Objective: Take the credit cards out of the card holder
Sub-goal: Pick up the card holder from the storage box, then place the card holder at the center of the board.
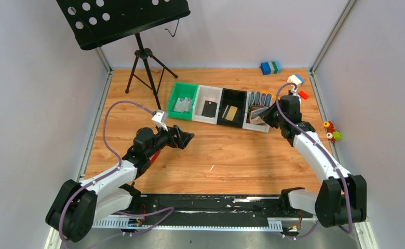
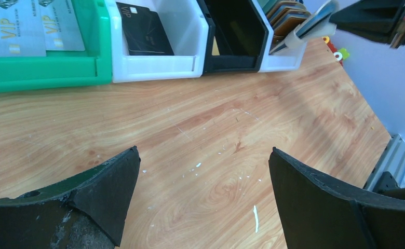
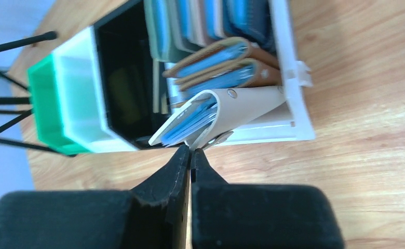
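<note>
The pale beige card holder [image 3: 242, 106] leans out over the front wall of the rightmost white bin [image 3: 294, 78], with blue-edged cards [image 3: 190, 120] showing in its open side. My right gripper [image 3: 191, 150] is shut, pinching the holder's small closing tab. The holder also shows in the top view [image 1: 257, 113] at my right gripper [image 1: 267, 117], and in the left wrist view [image 2: 309, 27]. My left gripper [image 2: 203, 153] is open and empty over bare table; in the top view [image 1: 187, 137] it is left of centre. A gold-tan card [image 1: 230, 111] lies in the black bin.
A row of bins stands at the back: green [image 1: 177, 88] with silver VIP cards, white [image 1: 211, 92] with a black card, black [image 1: 233, 94], and white with brown wallets [image 3: 226, 62]. A music stand [image 1: 143, 57] is at the back left. Toy blocks [image 1: 270, 67] lie at the back right.
</note>
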### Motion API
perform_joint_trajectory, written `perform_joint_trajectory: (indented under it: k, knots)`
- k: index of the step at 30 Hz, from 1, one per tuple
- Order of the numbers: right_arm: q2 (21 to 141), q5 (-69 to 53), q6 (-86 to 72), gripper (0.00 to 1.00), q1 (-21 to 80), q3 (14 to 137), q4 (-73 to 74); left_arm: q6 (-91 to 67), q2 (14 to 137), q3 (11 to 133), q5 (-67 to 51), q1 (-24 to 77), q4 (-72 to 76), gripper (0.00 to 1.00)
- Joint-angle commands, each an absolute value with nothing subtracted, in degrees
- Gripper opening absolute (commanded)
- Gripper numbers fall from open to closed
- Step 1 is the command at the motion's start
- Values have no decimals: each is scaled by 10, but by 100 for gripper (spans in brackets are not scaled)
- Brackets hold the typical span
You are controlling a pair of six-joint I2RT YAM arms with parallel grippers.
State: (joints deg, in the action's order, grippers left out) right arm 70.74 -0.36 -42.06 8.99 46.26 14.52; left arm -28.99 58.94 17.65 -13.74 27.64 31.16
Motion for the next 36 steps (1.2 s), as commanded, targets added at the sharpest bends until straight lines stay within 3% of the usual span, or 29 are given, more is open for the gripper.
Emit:
perform_joint_trajectory:
  k: [1,15,18,23,25,29,31,33,36]
  knots:
    - [642,-85,-394,0,105,519,166,-278,590,197,-168,283,347,100]
    - [576,-297,-282,0,118,579,457,-261,580,190,-146,300,349,100]
    - [546,-328,-328,0,133,533,425,-260,579,189,-141,300,346,100]
    - [554,-298,-474,0,247,433,245,-264,584,187,-135,300,350,100]
    - [594,-257,-494,12,289,437,199,-268,591,185,-139,300,359,100]
    - [677,-247,-494,54,314,477,142,-270,602,185,-140,300,361,100]
    - [698,-240,-471,70,315,504,150,-268,602,186,-138,300,359,100]
    - [706,-211,-428,79,314,527,174,-263,603,189,-134,300,352,100]
    - [696,-189,-338,80,312,536,192,-258,609,203,-122,300,316,100]
